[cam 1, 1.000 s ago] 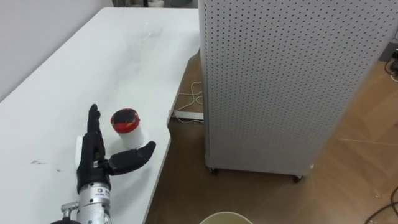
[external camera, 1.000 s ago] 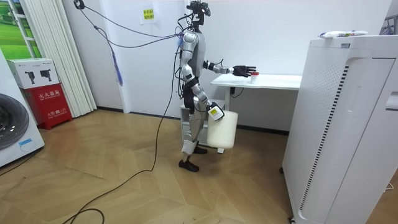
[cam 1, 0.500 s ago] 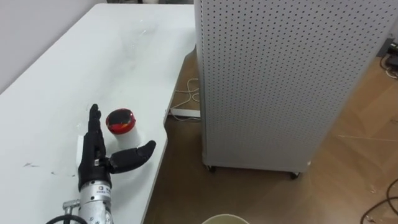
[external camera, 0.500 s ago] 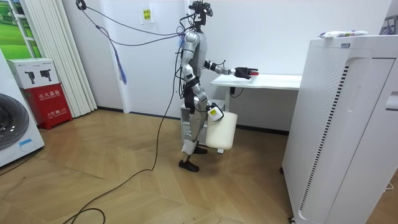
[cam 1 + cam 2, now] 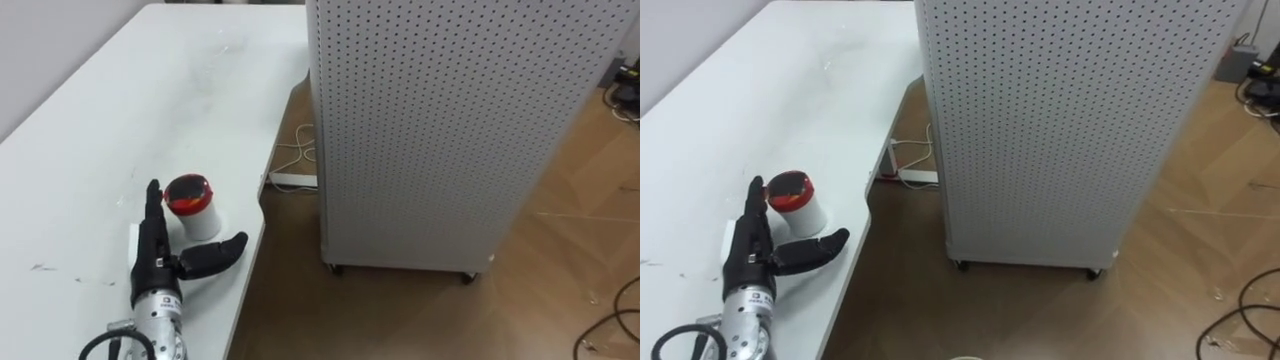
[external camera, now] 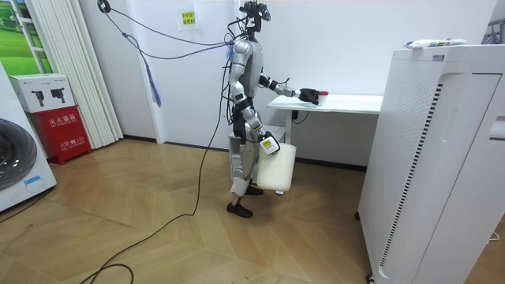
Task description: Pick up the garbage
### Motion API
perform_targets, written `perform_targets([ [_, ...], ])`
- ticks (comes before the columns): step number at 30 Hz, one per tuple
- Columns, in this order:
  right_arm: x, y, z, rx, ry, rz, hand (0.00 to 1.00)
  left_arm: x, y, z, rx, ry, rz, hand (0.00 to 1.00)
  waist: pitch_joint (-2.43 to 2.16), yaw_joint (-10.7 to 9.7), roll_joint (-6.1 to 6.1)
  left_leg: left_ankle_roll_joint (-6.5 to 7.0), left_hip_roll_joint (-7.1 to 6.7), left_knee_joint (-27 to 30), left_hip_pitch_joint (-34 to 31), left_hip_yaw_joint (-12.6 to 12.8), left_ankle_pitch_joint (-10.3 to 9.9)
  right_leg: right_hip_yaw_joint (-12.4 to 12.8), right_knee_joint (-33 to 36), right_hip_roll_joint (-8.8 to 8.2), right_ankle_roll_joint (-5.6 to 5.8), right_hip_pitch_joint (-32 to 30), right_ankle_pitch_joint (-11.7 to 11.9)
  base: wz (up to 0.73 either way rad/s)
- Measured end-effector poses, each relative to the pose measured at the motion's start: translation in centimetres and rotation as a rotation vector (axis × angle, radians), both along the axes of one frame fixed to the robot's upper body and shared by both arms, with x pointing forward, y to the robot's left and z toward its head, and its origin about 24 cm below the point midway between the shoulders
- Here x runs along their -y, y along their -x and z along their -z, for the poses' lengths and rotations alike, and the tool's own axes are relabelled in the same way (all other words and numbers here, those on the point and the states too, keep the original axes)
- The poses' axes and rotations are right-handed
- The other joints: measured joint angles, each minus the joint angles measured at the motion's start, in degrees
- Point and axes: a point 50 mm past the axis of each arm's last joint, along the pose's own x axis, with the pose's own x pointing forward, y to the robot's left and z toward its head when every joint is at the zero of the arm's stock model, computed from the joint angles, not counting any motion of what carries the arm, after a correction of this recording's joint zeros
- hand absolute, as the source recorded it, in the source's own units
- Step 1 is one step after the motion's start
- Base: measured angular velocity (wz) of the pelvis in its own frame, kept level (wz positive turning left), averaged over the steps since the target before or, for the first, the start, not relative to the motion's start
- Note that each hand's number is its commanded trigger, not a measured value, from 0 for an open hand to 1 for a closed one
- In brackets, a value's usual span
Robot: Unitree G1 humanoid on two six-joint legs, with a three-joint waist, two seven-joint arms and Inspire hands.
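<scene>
White table spreads across the left of what I see. To its right a tall white perforated cabinet stands on the wooden floor. The foot of a table leg lies on the floor at the far end of the gap between them.

The garbage I am after is a small white cup with a red top, standing upright near the table's right edge. My left hand lies low over the tabletop on the near side of it, released. Its fingers run straight up along the cup's left side, and the thumb is spread wide to the right, just nearer than the cup's base. That puts the cup in the fork of the hand, ready to be closed on. Whether anything touches it yet I cannot tell.

I judge the reach about done and the grasp not yet made. With the cup so close to the edge, a clumsy squeeze could tip it or nudge it off toward the floor.

Seen from the room, I stand at the table's end. My right hand hangs low beside my leg with a white bin in its grip, held there, I take it, to receive the cup.
</scene>
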Motion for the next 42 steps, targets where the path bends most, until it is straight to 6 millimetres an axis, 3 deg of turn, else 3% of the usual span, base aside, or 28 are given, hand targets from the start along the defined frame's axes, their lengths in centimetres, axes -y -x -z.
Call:
perform_targets([
  [11,0.1,0.0,0.1,-0.007,0.036,-0.004,1.00,-0.5,-1.8,-0.4,-0.014,0.052,-0.034,0.00,0.03,-0.13,-0.03,0.41,0.15,0.46,-0.52,0.44,0.06,0.67,1.16,0.03,-0.01,-1.01,0.01,-0.01],
  [25,0.1,0.0,0.1,-0.007,0.038,0.005,1.00,-1.5,-2.1,-0.9,0.000,0.046,-0.071,0.00,0.08,-1.48,0.12,0.47,0.12,0.87,-1.55,0.48,0.10,1.03,1.18,0.02,-0.02,-1.95,0.01,0.00],
  [26,0.1,-0.1,0.0,-0.006,0.038,0.005,1.00,-1.6,-2.1,-1.0,0.001,0.044,-0.073,0.54,0.08,-1.57,0.12,0.47,0.12,0.84,-1.55,0.48,0.10,1.01,1.18,0.02,-0.02,-1.95,0.01,0.00],
  [27,0.1,-0.1,0.0,-0.007,0.038,0.005,1.00,-1.6,-2.1,-1.0,0.001,0.044,-0.074,0.60,0.08,-1.63,0.12,0.47,0.12,0.83,-1.55,0.48,0.10,1.00,1.18,0.02,-0.02,-1.94,0.01,0.00],
  [28,0.1,-0.1,0.0,-0.007,0.038,0.005,1.00,-1.6,-2.1,-1.0,0.002,0.049,-0.076,0.91,0.08,-1.66,0.13,0.47,0.12,0.82,-1.54,0.48,0.10,0.98,1.17,0.02,-0.02,-1.92,0.01,0.00],
  [29,0.1,-0.1,0.0,-0.007,0.038,0.005,1.00,-1.7,-2.1,-1.0,0.004,0.057,-0.081,1.00,0.09,-1.62,0.17,0.47,0.12,0.80,-1.51,0.48,0.10,1.00,1.17,0.01,-0.02,-1.91,0.02,0.00],
  [42,0.1,-0.1,0.1,-0.013,0.039,0.004,1.00,-2.9,-2.0,-1.3,0.002,0.040,-0.147,1.00,0.23,-1.67,0.37,0.49,0.00,0.82,-1.85,0.46,0.09,1.15,1.17,-0.05,0.02,-2.19,0.04,0.00],
])
